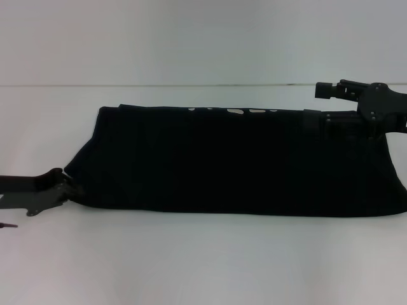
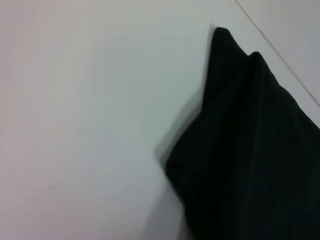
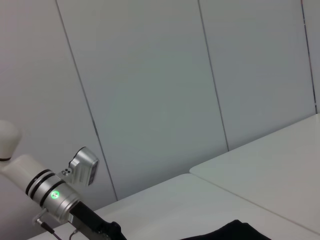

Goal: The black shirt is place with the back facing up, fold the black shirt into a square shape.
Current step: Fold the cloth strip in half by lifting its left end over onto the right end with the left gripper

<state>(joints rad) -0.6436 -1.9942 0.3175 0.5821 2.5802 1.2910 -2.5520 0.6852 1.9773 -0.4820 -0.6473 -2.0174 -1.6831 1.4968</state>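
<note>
Folding partly done: black shirt (image 1: 235, 162) lies as a long band, not yet square; left gripper (image 1: 63, 184) and right gripper (image 1: 331, 105) at its ends, left's finger state indiscernible, right open

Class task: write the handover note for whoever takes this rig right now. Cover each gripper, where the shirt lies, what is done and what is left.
Left gripper: low on the table, at the near left corner of the black shirt; its grip cannot be judged.
Right gripper: raised over the shirt's far right edge; it is open.
Shirt: lies as a long band across the table, with a bit of white print showing along the far edge.
Done: it looks folded lengthwise.
Left: fold the band's ends inward, probably, until it is square.
</note>
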